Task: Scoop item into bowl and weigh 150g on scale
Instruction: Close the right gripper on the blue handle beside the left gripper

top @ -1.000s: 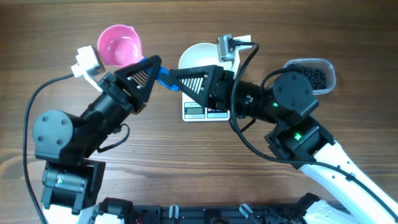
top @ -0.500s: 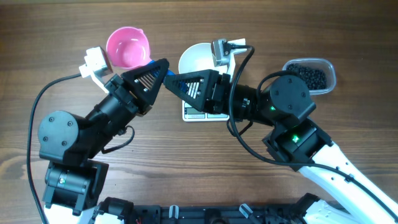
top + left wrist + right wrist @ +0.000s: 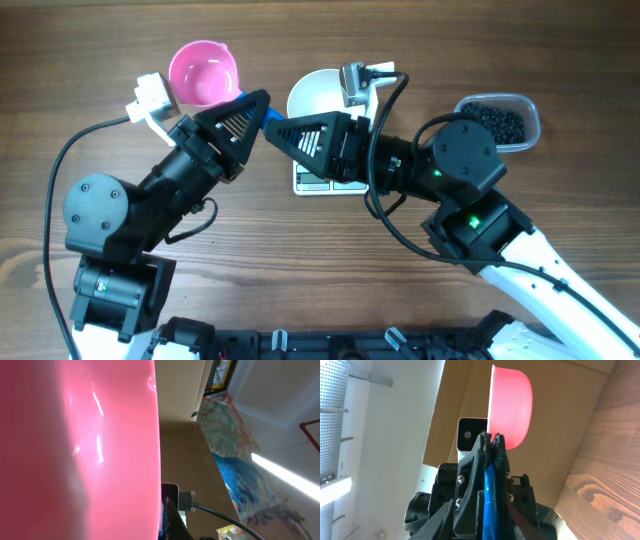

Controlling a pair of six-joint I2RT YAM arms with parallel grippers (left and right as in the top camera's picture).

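A pink scoop (image 3: 204,74) with a blue handle (image 3: 271,124) hangs in the air left of the white bowl (image 3: 312,92). The bowl stands on the scale (image 3: 329,181) and looks empty. My left gripper (image 3: 257,104) is shut on the handle near the cup. My right gripper (image 3: 277,129) meets it tip to tip, its jaws still part open around the same handle (image 3: 489,490). In the right wrist view the pink cup (image 3: 510,406) stands beyond the right gripper (image 3: 490,440). The cup (image 3: 75,450) fills the left wrist view and hides the left fingers. The item (image 3: 502,121) lies in a clear tub at the right.
The clear tub (image 3: 534,120) sits at the table's far right, behind my right arm's elbow (image 3: 462,152). A wrist camera and its cable (image 3: 360,74) hang over the bowl's right rim. The left arm's cable (image 3: 60,160) loops at the left.
The right gripper stayed at the blue handle and its jaws narrowed. The left arm moved the scoop slightly right; both are nearly still over the last half second.
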